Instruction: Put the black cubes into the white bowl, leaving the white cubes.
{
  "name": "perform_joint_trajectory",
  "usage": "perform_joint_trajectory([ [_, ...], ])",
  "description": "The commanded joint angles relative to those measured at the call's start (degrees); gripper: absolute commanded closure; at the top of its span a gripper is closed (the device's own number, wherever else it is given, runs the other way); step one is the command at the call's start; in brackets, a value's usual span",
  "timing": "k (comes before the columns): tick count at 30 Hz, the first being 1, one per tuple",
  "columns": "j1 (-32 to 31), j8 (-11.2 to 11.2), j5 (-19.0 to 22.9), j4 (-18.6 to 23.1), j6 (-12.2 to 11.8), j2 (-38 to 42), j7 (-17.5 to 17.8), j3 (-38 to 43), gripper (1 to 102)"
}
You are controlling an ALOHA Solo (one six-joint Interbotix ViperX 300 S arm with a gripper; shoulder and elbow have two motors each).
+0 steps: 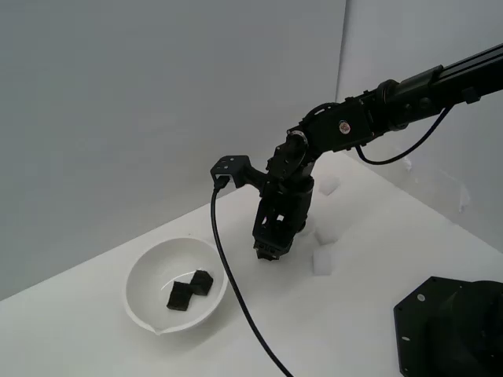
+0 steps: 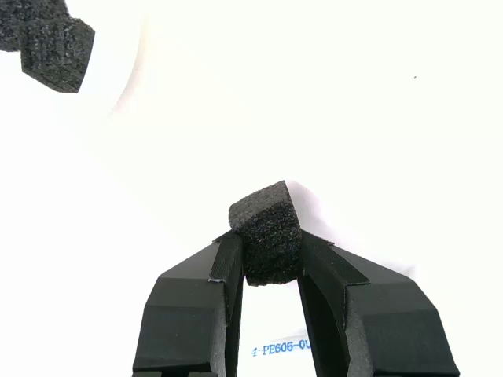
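The white bowl [image 1: 176,292] sits at the exterior view's left with two black cubes [image 1: 190,290] inside it. In the wrist view those two cubes [image 2: 43,39] show at the frame's corner, with the bowl's pale rim [image 2: 130,78] curving beside them. My gripper [image 1: 269,252] hangs just above the table to the exterior view's right of the bowl, shut on a third black cube [image 2: 267,232], which is pinched between the fingers [image 2: 228,267]. White cubes [image 1: 324,260] lie beyond the gripper; one more [image 1: 328,185] lies farther back.
A black cable [image 1: 236,290] trails from the wrist across the table past the bowl's rim. A black base block [image 1: 452,330] stands at the near corner on the exterior view's right. White walls close the back.
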Motion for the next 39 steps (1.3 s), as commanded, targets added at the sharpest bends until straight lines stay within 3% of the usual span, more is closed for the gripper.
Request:
perform_joint_trajectory([
  [1,-0.4,0.2,-0.4,-0.3,-0.7,2.5,0.1,2.9,100],
  [11,-0.4,-0.4,-2.0,-1.7,-0.8,10.6,1.8,11.1,100],
  [22,-4.4,-2.0,-6.3,-5.9,-2.8,18.5,2.5,18.8,100],
  [30,-11.2,-4.7,-8.9,-8.6,-3.8,18.2,2.4,18.5,100],
  [39,-15.4,-4.7,-12.5,-12.2,-6.2,12.4,2.2,12.7,100],
])
